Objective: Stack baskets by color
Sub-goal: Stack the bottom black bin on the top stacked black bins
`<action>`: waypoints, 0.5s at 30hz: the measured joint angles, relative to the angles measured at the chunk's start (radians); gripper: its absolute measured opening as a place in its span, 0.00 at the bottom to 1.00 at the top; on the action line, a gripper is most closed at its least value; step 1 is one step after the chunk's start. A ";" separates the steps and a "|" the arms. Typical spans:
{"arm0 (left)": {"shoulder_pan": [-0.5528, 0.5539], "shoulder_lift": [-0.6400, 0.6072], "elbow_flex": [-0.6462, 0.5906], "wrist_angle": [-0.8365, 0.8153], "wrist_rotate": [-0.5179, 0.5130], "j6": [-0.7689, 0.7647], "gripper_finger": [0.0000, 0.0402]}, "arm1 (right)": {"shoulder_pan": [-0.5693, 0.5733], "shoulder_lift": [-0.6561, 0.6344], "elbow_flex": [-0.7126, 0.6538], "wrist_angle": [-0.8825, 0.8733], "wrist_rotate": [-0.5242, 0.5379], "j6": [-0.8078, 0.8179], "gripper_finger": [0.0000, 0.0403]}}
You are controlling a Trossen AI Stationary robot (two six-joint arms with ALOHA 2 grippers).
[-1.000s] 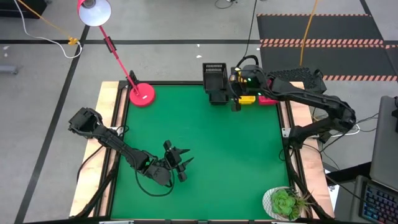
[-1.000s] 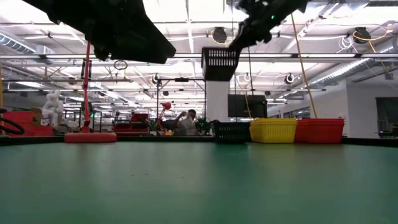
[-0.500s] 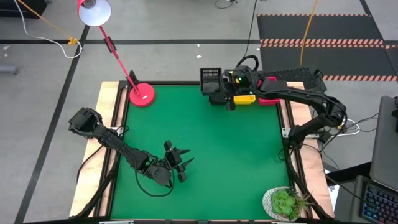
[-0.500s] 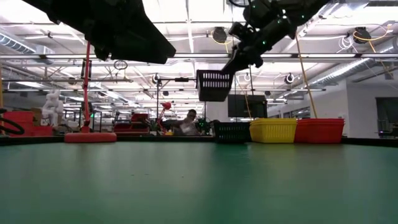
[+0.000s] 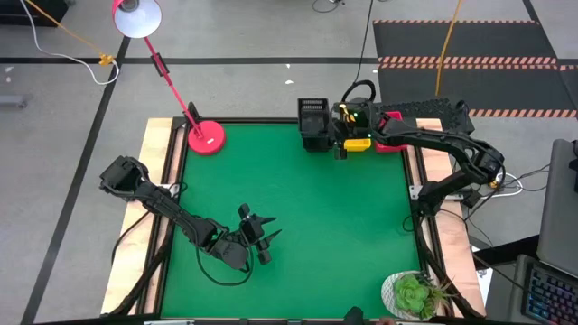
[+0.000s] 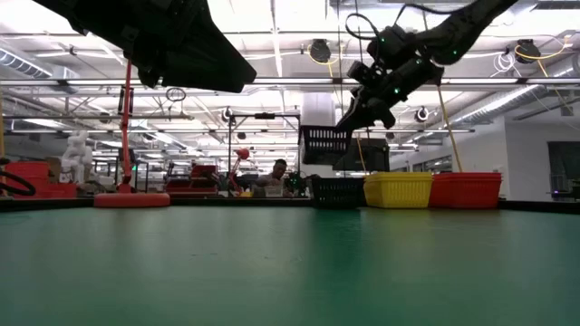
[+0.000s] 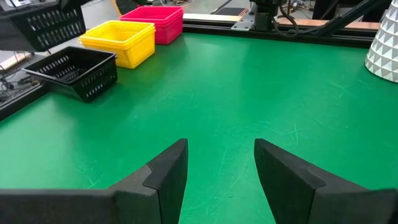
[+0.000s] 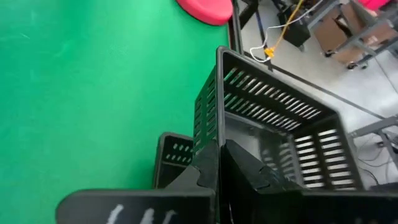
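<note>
Black slotted basket is being held aloft, tilted, above the black counter basket by the outstretched right gripper's fingers, clamped on its wall.

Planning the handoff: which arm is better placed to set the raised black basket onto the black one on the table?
Right: its pincer grips the black slotted plastic basket above the black basket on the table; the left pincer is far away.
</note>
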 joint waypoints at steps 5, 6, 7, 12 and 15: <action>0.000 0.000 0.000 0.000 0.000 0.001 0.47 | -0.013 0.001 -0.073 0.108 0.003 0.004 0.01; 0.000 0.000 0.000 0.000 0.000 0.001 0.47 | -0.013 0.000 -0.084 0.120 0.004 0.006 0.01; 0.000 0.000 0.000 0.000 0.000 0.001 0.47 | -0.014 0.000 -0.093 0.126 0.007 0.006 0.01; 0.000 0.000 0.000 0.000 0.000 0.005 0.47 | -0.014 0.001 -0.130 0.168 0.008 0.007 0.01; 0.000 0.000 0.000 0.000 0.000 0.005 0.47 | -0.014 0.000 -0.141 0.175 0.014 0.007 0.02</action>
